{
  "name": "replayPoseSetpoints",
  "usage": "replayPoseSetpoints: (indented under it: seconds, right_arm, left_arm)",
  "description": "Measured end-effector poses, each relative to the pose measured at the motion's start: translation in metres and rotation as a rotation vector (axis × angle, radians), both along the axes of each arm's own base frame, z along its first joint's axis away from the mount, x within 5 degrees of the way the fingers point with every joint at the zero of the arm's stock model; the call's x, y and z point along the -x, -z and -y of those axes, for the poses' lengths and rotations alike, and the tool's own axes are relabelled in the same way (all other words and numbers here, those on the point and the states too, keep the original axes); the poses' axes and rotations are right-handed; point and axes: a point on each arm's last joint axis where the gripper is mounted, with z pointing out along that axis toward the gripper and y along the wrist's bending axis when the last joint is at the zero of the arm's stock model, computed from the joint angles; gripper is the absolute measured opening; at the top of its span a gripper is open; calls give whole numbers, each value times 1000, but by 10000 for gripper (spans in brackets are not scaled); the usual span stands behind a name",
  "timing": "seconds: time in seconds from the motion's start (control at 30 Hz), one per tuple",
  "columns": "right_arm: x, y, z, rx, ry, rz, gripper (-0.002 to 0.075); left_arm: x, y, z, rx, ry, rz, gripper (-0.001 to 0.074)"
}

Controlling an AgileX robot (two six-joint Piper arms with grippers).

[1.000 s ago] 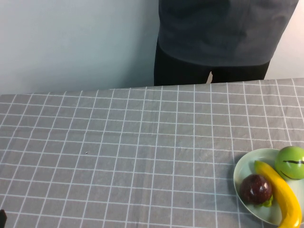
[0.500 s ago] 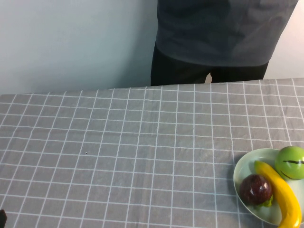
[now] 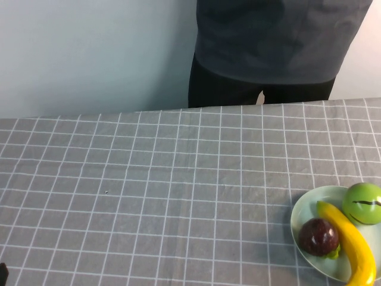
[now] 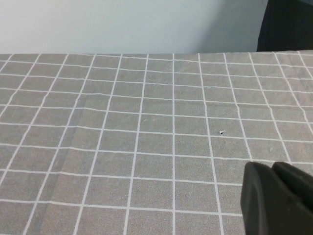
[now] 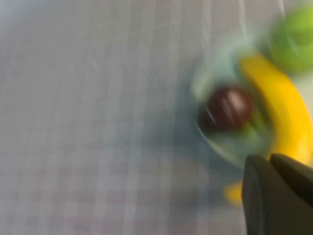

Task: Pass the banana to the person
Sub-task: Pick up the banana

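Note:
The banana lies across a pale green plate at the table's near right, its near end past the rim. The person stands behind the far edge; only the torso and trousers show, no hand. Neither gripper shows in the high view. My left gripper is shut and empty, well above bare tablecloth. My right gripper is shut and empty, hovering above and near the plate, close to the banana's near end without touching it. That view is blurred.
A round green fruit and a dark red fruit share the plate beside the banana. The grey checked tablecloth covers the table. A pale wall stands behind, left of the person. A small dark part shows at the near left edge.
The person has shifted slightly to the left. The fruit and plate keep their arrangement.

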Motion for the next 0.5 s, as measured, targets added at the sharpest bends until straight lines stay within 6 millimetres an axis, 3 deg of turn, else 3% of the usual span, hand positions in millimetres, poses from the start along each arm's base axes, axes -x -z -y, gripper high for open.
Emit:
replayPoseSetpoints:
  seconds: [0.13, 0.27, 0.37, 0.5]
  right_arm:
    - [-35, -22, 6, 128, -74, -283, -1]
    - [-72, -34, 8, 171, -117, -424, -7]
    - [-93, -26, 0, 186, -155, -509, -8]
    - [-104, -7, -21, 272, -207, -626, 36]
  left_arm:
    - [0, 0, 0, 0, 0, 0, -4]
    - [0, 0, 0, 0, 0, 0, -4]
    - [0, 0, 0, 0, 0, 0, -4]
    - [0, 0, 0, 0, 0, 0, -4]
